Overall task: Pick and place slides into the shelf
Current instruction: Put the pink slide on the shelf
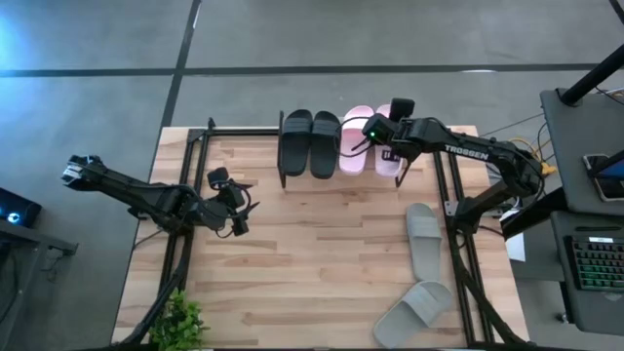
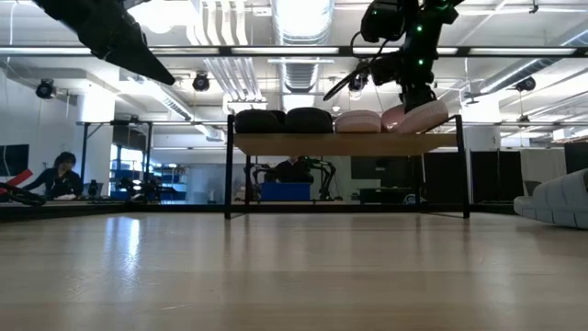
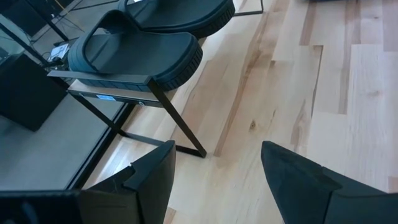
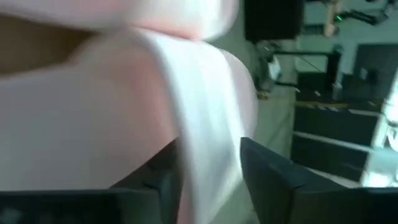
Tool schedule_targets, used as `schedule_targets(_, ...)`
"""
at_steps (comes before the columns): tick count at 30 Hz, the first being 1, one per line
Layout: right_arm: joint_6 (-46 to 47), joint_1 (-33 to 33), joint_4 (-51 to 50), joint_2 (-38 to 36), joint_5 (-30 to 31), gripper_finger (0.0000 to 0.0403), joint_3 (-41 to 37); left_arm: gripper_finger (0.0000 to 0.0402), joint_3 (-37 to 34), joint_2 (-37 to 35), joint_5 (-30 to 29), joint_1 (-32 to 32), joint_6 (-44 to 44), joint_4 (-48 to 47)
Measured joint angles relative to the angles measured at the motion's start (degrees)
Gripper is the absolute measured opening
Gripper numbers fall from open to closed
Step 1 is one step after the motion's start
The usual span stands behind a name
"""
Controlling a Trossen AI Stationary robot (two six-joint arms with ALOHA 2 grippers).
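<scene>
The shelf (image 2: 344, 143), a light board on thin dark legs, stands at the table's far edge. Two black slides (image 1: 310, 142) and one pale pink slide (image 1: 356, 138) lie side by side on it. My right gripper (image 1: 391, 148) hangs over the shelf's right end, opening at the second pink slide (image 2: 424, 117), which sits tilted there. Two grey slides (image 1: 422, 240) (image 1: 414, 306) lie on the table's right side. My left gripper (image 1: 237, 211) waits open and empty above the table's left middle, and its wrist view shows the black slides (image 3: 140, 53). My right gripper is letting go of the second pink slide, its two fingers opening around a thin pale wall of it (image 4: 208, 155); strap or side edge, I cannot tell. The fingers come from above, pointing down. The slide is tilted, its lower end at the shelf board (image 2: 395, 138).
A small green plant (image 1: 180, 322) stands at the table's near left corner. A desk with a keyboard (image 1: 595, 263) stands past the table's right edge. Bare wood (image 1: 322, 253) lies between the shelf and the near edge. A person (image 2: 62, 173) sits far off in the room.
</scene>
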Motion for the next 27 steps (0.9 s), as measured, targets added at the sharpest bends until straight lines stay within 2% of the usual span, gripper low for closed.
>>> schedule_targets(5,5.1,1.1,-2.6,-1.7,1.0,0.0181,3.1,0.0223,0.0,0.0,0.1,0.0,0.0,0.0)
schedule_targets(14,16.4,2.0,-7.0,-4.3,0.8,0.0176,6.4,0.0223,0.0,0.0,0.1,0.0,0.0,0.0)
schedule_targets(27,16.1,2.0,-7.4,1.8,0.7,0.0175,5.0,0.0223,-0.5,0.0,0.1,0.0,-0.1,0.1)
